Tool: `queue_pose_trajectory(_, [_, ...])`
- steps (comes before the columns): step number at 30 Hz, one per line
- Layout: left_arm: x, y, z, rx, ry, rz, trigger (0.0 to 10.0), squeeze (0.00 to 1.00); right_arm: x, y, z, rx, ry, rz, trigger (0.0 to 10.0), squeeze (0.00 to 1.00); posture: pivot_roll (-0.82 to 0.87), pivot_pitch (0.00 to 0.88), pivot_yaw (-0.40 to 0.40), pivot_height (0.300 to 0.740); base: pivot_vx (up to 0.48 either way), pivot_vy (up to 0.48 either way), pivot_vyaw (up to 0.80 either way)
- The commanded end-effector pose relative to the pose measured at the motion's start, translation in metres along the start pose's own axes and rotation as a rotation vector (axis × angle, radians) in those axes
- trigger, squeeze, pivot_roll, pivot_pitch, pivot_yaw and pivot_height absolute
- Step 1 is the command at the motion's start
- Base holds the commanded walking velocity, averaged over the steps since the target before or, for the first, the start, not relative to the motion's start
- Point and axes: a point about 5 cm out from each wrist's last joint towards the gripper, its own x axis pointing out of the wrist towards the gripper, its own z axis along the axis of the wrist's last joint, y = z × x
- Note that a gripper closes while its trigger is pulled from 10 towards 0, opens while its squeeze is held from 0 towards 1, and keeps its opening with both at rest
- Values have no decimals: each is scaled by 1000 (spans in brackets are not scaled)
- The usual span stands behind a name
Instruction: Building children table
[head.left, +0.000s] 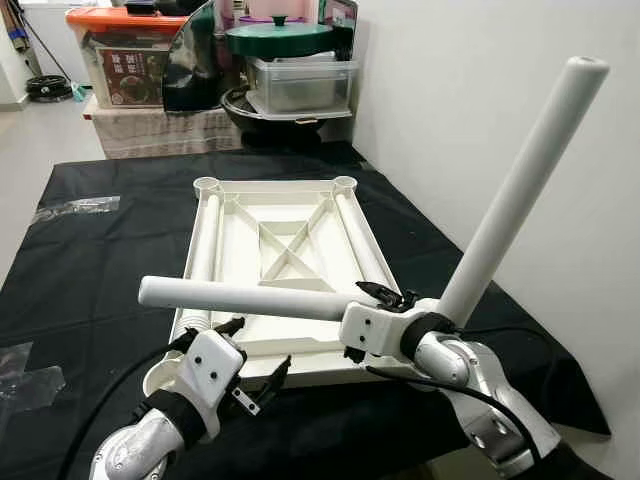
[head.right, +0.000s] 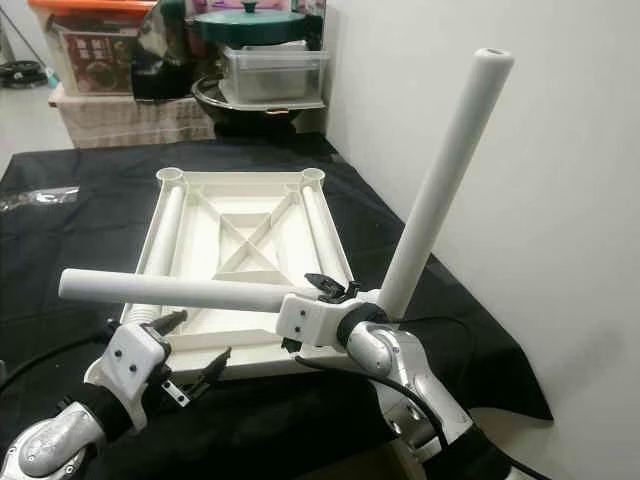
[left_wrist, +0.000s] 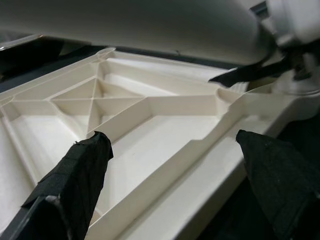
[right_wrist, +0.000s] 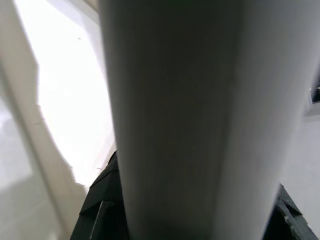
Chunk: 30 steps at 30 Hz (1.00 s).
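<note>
The white table top lies upside down on a black cloth, with a loose white leg lying along each long side inside it. My right gripper hovers over the near right corner, shut on a white leg. One white leg reaches level to the left from it. Another leg slants up to the right from behind the wrist, its lower end hidden. I cannot tell which of the two it holds. My left gripper is open at the top's near edge, with nothing between its fingers.
Behind the cloth stand an orange-lidded box, a clear container and a green-lidded pot. A white wall runs close along the right. Clear tape lies on the cloth at the left.
</note>
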Motion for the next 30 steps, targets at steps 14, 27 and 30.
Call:
queue_pose_trajectory(14, [-15,-4,5,-33,46,-84,10000,0,-17,16,-2,36,42,59,10000,0,16,0,-68,740,0,0,0])
queue_pose_trajectory(27, [-13,3,7,-21,40,-77,10000,0,20,-41,32,14,-80,-176,10000,0,41,0,-83,740,0,0,0])
queue_pose_trajectory(30, [-14,4,8,-21,39,-75,10000,0,26,-53,44,14,-117,-208,10000,0,41,0,-83,740,0,0,0])
